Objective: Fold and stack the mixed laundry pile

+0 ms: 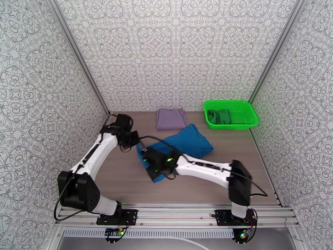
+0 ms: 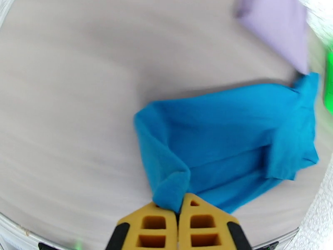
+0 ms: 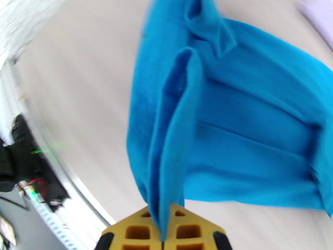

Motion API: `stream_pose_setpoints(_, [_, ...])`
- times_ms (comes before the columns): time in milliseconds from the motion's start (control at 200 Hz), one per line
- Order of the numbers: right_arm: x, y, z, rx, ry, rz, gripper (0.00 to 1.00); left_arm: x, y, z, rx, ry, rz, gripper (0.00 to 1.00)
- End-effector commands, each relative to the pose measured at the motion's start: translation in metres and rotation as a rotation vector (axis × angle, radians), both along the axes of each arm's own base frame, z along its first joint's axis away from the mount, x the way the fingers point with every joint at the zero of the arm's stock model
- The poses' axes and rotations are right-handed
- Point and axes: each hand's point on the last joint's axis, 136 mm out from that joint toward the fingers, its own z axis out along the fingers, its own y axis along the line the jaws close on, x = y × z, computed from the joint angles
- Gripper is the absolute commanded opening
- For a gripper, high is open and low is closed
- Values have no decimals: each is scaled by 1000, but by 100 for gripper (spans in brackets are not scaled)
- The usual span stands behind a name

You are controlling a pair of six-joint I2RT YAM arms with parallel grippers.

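Left hand [image 2: 180, 203], right hand [image 3: 164, 225] pinch blue shirt [image 1: 190, 140]; basket [image 1: 231, 126] holds green garment [image 1: 219, 116].

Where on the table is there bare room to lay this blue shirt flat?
Bare table lies between the left arm and the blue shirt, and right of the shirt, nearer than the basket. The back is crowded: purple cloth, shirt and basket sit close.

Right wrist view. We see the right tool [image 3: 163, 232] at the lower edge, its yellow fingers [image 3: 137, 232] pressed together on a raised fold of the bright blue garment [image 3: 249, 134]. From this pinch the cloth rises as a narrow ridge, then spreads in creased layers up and rightward over the pale bench [image 3: 83, 80]. We note blurred lavender cloth [image 3: 318, 9] at the upper right corner.
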Motion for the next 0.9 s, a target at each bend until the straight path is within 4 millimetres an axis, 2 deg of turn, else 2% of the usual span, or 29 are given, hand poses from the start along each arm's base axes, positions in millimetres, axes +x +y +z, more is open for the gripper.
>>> stream_pose_setpoints(0, [24, -41, -14, -53, -36, -117, 0, 20, -35, -6, 3, 29, -51, 0])
stream_pose_setpoints(130, [49, -82, -31, -128, -56, -205, 0, 49, -78, -18, 17, 45, -124, 0])
stream_pose_setpoints(275, [71, -109, -55, -187, -53, -272, 0, 75, -109, -43, 48, 84, -170, 0])
stream_pose_setpoints(450, [90, -120, -80, -232, -56, -318, 0, 99, -121, -75, 97, 124, -170, 0])
stream_pose_setpoints(620, [98, -125, -104, -278, -25, -347, 0, 108, -127, -104, 101, 174, -178, 0])
stream_pose_setpoints(645, [98, -126, -106, -284, -22, -354, 4, 109, -129, -107, 92, 176, -182, 0])
stream_pose_setpoints(670, [98, -128, -107, -289, -20, -361, 10, 110, -132, -108, 81, 176, -187, 6])
stream_pose_setpoints(765, [99, -133, -102, -290, -34, -393, 19, 114, -142, -105, 50, 147, -211, 44])
stream_pose_setpoints(840, [99, -140, -88, -288, -62, -418, 29, 118, -149, -93, 24, 107, -231, 64])
stream_pose_setpoints(895, [98, -146, -74, -287, -87, -433, 35, 120, -153, -79, 7, 73, -245, 72])
